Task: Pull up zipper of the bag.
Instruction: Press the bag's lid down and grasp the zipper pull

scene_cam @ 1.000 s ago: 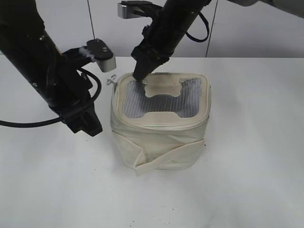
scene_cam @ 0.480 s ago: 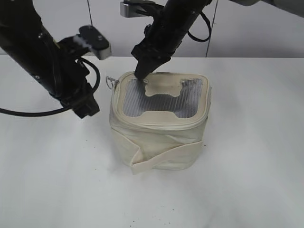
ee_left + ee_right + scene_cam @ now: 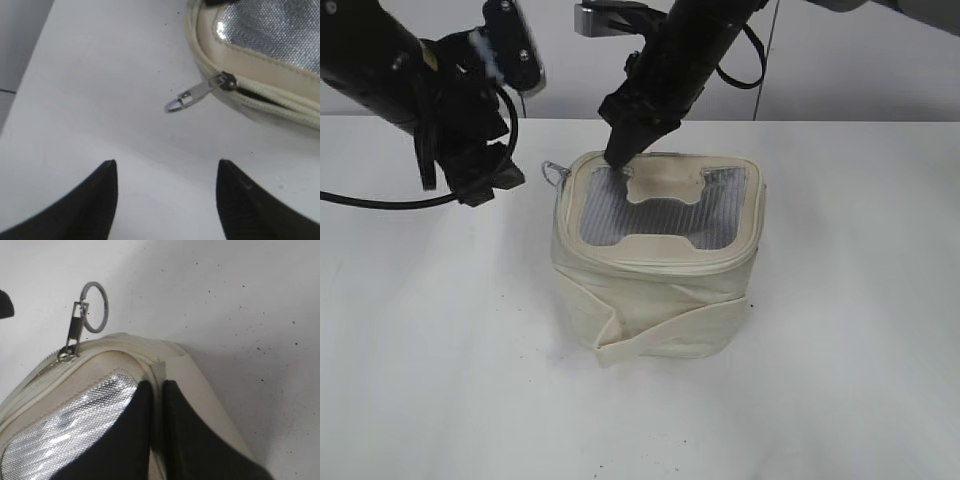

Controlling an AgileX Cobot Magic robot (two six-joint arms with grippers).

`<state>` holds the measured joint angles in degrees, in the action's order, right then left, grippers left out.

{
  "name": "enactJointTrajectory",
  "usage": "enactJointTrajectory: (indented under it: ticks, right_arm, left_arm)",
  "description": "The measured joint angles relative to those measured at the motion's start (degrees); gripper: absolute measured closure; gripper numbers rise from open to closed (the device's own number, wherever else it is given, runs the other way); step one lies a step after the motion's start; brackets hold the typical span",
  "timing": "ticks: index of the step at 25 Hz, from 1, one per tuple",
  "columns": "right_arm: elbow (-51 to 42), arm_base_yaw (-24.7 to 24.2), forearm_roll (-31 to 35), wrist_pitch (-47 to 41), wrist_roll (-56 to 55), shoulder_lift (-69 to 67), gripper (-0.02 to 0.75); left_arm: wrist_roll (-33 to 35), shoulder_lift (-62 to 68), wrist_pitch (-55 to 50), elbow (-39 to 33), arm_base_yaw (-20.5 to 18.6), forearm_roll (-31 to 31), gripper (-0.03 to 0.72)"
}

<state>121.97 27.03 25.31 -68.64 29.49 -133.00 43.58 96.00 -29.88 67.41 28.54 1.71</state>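
Note:
The cream bag (image 3: 655, 290) stands mid-table, its grey ribbed top with the H-shaped patch facing up. The zipper track (image 3: 270, 102) runs round the top rim, and a dark gap shows behind the silver slider (image 3: 227, 81). The slider's ring pull (image 3: 553, 170) sticks out at the bag's far left corner and also shows in the right wrist view (image 3: 95, 300). My left gripper (image 3: 485, 185) is open and empty, left of the pull and apart from it, seen too in the left wrist view (image 3: 165, 162). My right gripper (image 3: 618, 155) is shut on the bag's top fabric at that corner (image 3: 159, 390).
The white table (image 3: 840, 380) runs all round the bag. A wide cream strap (image 3: 665, 335) wraps the bag's front lower side. A black cable (image 3: 380, 203) loops from the left arm over the table. A grey wall stands behind.
My left arm has lifted and drawn back to the upper left, away from the bag's left side. The right gripper has stayed on the bag's top corner.

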Motion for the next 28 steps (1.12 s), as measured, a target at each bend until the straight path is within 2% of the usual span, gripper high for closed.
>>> enactJointTrajectory:
  ticks: [4, 6, 15, 21, 23, 24, 28]
  right_arm:
    - [0.00, 0.00, 0.02, 0.00, 0.29, 0.00, 0.699]
    - [0.00, 0.00, 0.07, 0.00, 0.42, 0.00, 0.699]
    - [0.00, 0.00, 0.13, 0.00, 0.58, 0.00, 0.701]
    - [0.00, 0.00, 0.13, -0.06, 0.65, 0.00, 0.701]
    - [0.00, 0.00, 0.07, -0.06, 0.65, 0.00, 0.701]
    - [0.00, -0.05, 0.07, -0.06, 0.68, 0.00, 0.701]
    - [0.00, -0.05, 0.07, -0.06, 0.73, 0.00, 0.701]
  left_arm:
    - [8.76, 1.05, 2.52, -0.10, 0.00, 1.07, 0.197]
    - [10.75, 1.43, 3.27, -0.22, 0.00, 1.18, 0.197]
    - [13.34, 2.42, 7.42, -0.22, 2.83, 1.42, 0.199]
    - [13.57, 5.14, 7.55, -0.22, 4.63, 2.39, 0.235]
    - [13.59, 5.86, 7.98, -0.22, 4.95, 3.18, 0.290]
    - [13.59, 6.08, 8.18, -0.22, 4.95, 3.85, 0.342]
    - [13.59, 6.54, 9.26, -0.22, 4.95, 4.85, 0.630]
